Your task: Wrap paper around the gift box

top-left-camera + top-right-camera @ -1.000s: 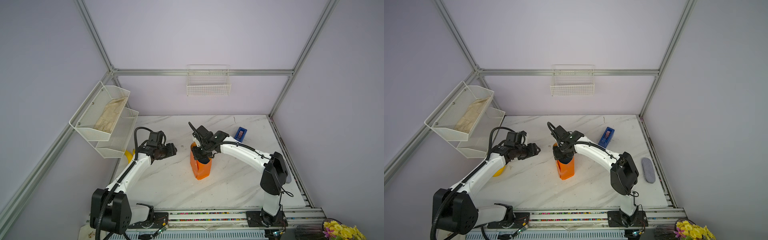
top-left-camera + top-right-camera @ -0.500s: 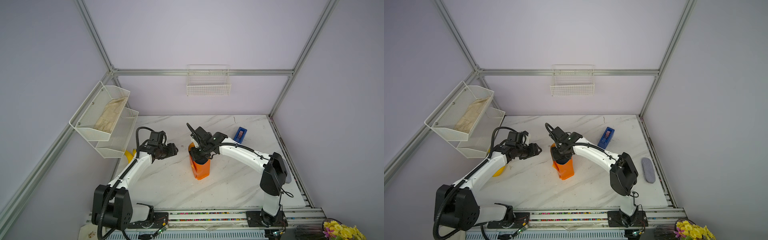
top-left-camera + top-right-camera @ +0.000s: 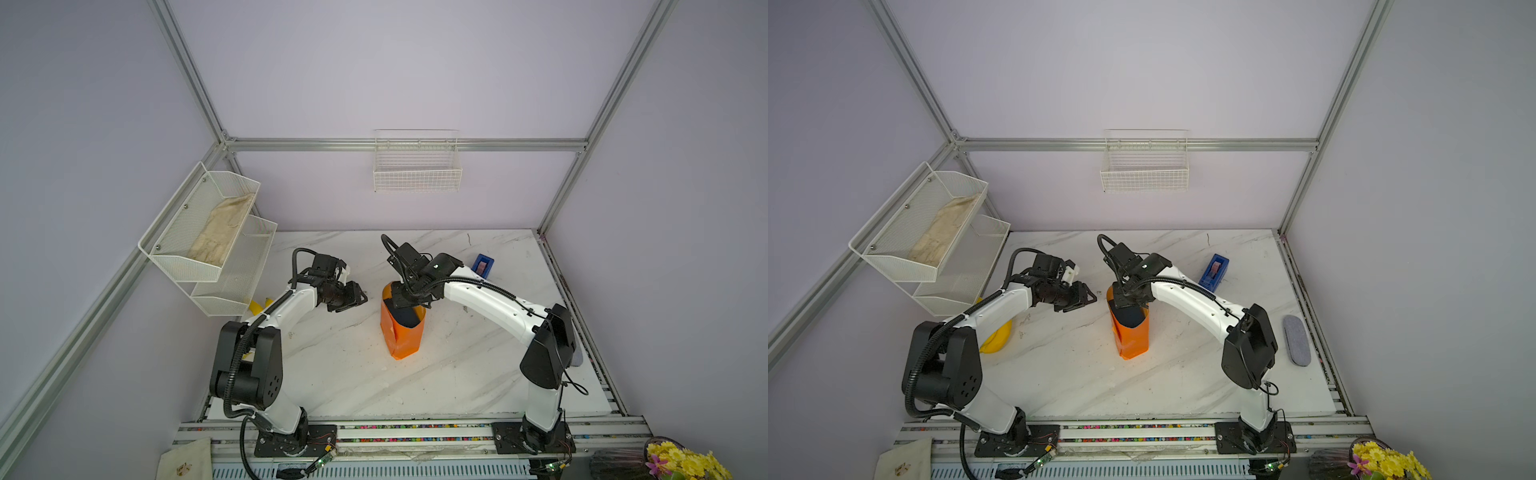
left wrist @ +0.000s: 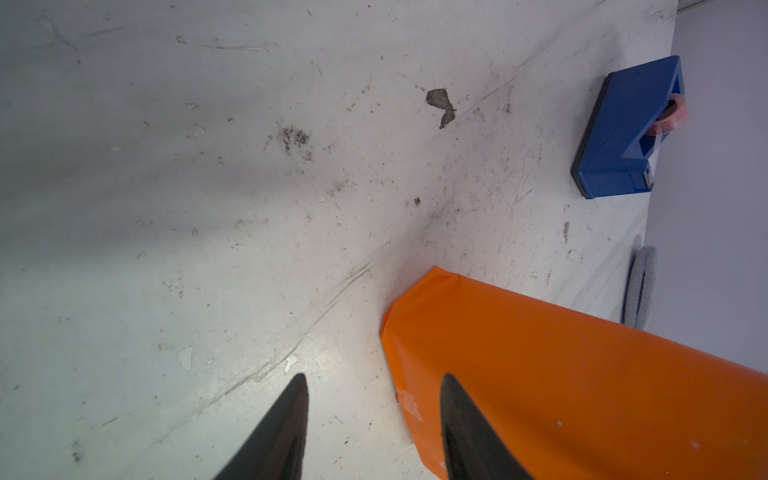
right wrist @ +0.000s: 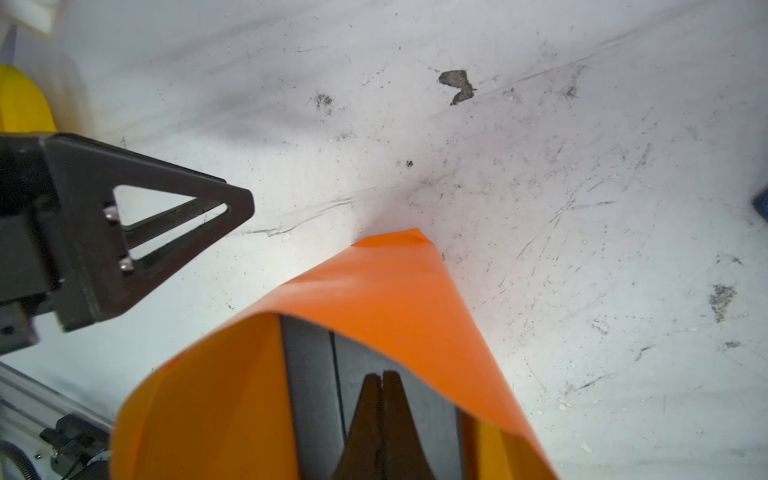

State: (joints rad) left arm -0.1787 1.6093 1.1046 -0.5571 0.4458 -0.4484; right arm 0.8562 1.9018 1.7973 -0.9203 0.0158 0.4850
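The orange paper (image 3: 402,338) (image 3: 1133,338) stands mid-table as an upright sleeve around the dark gift box (image 3: 406,318) (image 3: 1130,316). In the right wrist view the box (image 5: 316,374) shows inside the sleeve's open end. My right gripper (image 3: 401,300) (image 3: 1125,300) (image 5: 381,376) is shut, its tips down inside that opening against the box. My left gripper (image 3: 362,297) (image 3: 1091,296) (image 4: 374,376) (image 5: 243,205) hovers just left of the paper (image 4: 561,374) (image 5: 374,282), a small gap away. It is open, with only table between its fingers.
A blue tape dispenser (image 3: 483,266) (image 3: 1214,272) (image 4: 623,133) lies at the back right. A grey oval pad (image 3: 1296,340) rests by the right edge. A yellow object (image 3: 996,336) sits under the white wire shelves (image 3: 199,232) on the left. A wire basket (image 3: 417,170) hangs on the back wall.
My left gripper has slid right, closer to the paper sleeve, and its jaws have narrowed. The right gripper stays shut inside the sleeve's top.
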